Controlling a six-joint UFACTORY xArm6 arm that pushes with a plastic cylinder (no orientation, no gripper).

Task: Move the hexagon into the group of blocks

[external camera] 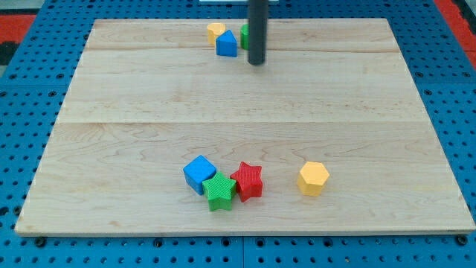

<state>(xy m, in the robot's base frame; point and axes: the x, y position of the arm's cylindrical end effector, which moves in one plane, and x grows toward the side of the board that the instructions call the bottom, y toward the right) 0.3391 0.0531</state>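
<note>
A yellow hexagon block (313, 178) lies near the view's bottom, right of centre. To its left sits a tight group: a blue cube (199, 173), a green star (219, 191) and a red star (248, 181), touching one another. The hexagon stands apart from the red star by a gap. My tip (256, 62) is at the view's top centre, far from the hexagon. It sits just right of a blue block (226, 44), with a yellow block (216, 31) behind that and a green block (245, 34) partly hidden by the rod.
The wooden board (372, 112) rests on a blue pegboard table (30, 82). A red area (15, 18) shows at the view's top corners. The board's edges lie close to the top blocks.
</note>
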